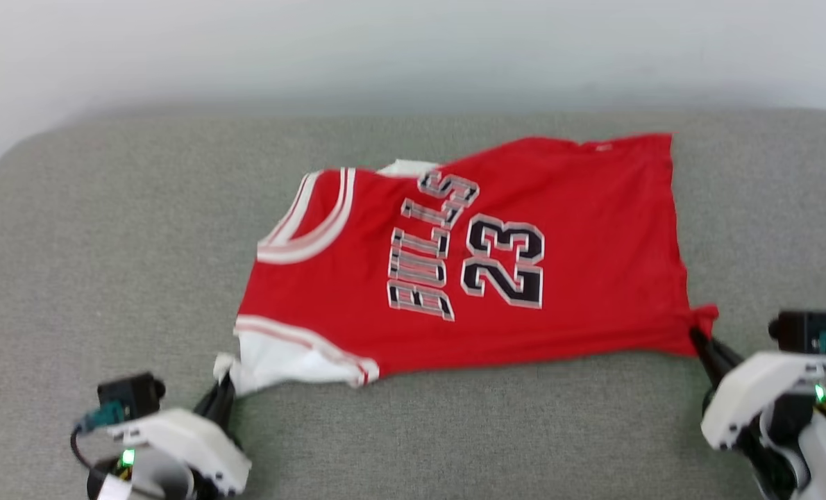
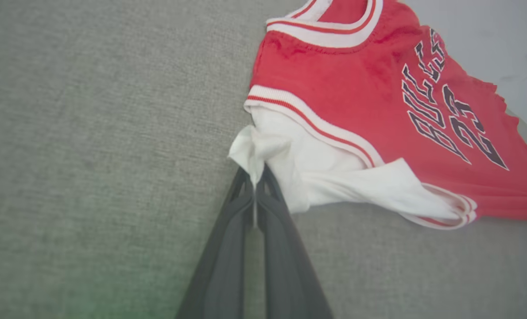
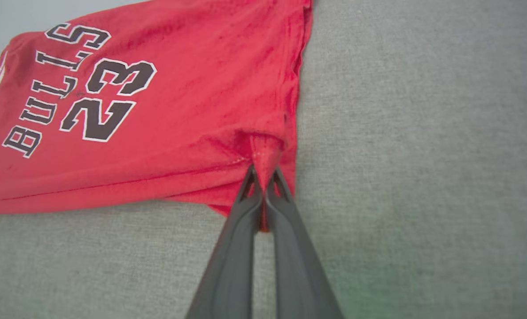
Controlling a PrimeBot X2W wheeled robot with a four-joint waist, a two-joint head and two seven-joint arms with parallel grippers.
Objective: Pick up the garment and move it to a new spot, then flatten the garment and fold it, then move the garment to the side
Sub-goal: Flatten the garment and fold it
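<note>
Looking from the head, you see the jersey [image 1: 496, 229] lettering-up on the grey worktop [image 1: 107, 229], seemingly flat despite blur. Left wrist: your left hand [image 2: 255, 176] clamps the white sleeve tip [image 2: 251, 148]. Right wrist: your right hand [image 3: 262, 176] clamps the red hem corner [image 3: 265, 150].

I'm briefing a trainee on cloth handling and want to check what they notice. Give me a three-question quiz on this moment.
1. True or false: the shirt lies with its printed front facing up on the grey surface.
2. Which part of the shirt does the left claw pinch?
3. The right claw is: A) open beside the shirt B) shut on a red bottom corner of the shirt C) shut on the collar.
Key: 1 true; 2 the white sleeve; 3 B.
</note>
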